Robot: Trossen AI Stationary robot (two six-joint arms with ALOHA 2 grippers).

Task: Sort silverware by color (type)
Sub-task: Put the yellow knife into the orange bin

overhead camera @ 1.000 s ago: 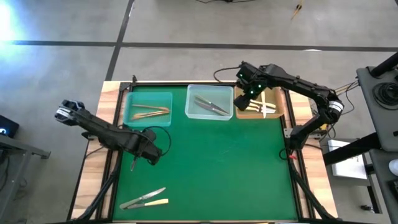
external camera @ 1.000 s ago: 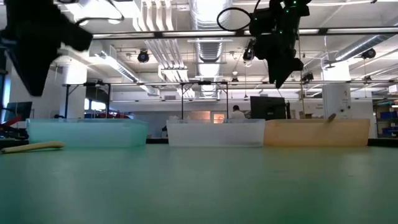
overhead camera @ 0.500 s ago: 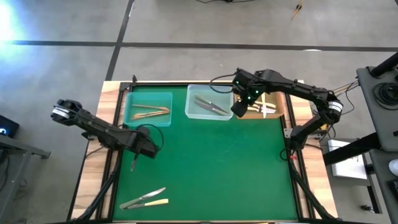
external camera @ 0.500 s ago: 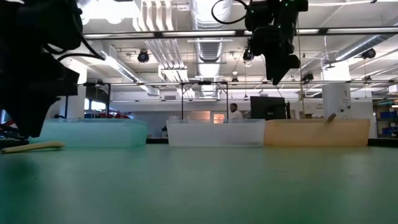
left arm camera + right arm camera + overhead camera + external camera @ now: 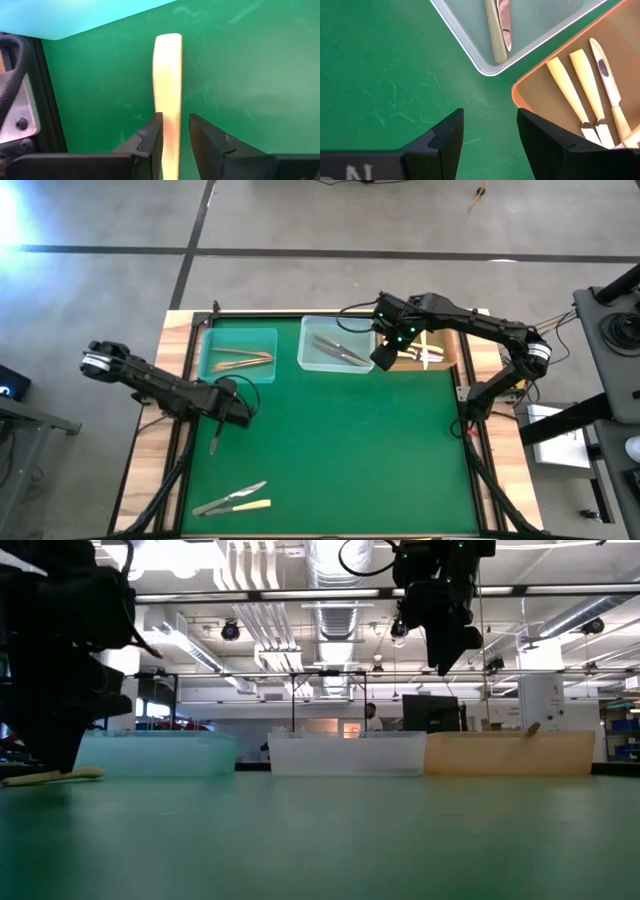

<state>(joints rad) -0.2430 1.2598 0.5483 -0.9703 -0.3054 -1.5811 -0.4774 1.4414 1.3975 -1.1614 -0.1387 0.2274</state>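
Your left gripper (image 5: pixel 217 423) sits low over the green mat (image 5: pixel 340 450) near its left edge, fingers (image 5: pixel 150 137) narrowly parted. Your right gripper (image 5: pixel 379 361) hangs above the mat's far edge, fingers (image 5: pixel 445 135) partly open.

Bronze pieces (image 5: pixel 240 361), silver pieces (image 5: pixel 339 350) and cream-handled pieces (image 5: pixel 421 351) are seen sorted in trays; three others (image 5: pixel 233 500) are left flat on the mat.

Green mat, three tinted trays, cutlery in cream, gold and silver.

The table mat (image 5: pixel 340 440) is deep green. The trays are pale turquoise (image 5: pixel 238 352), clear whitish (image 5: pixel 337 345) and orange (image 5: pixel 615 30). Cream-yellow handles (image 5: pixel 570 90) lie in the orange one, silver-grey pieces (image 5: pixel 338 350) in the clear one, golden-bronze pieces (image 5: pixel 240 360) in the turquoise one. A cream handle (image 5: pixel 168 85) shows between the black fingers (image 5: pixel 150 145).
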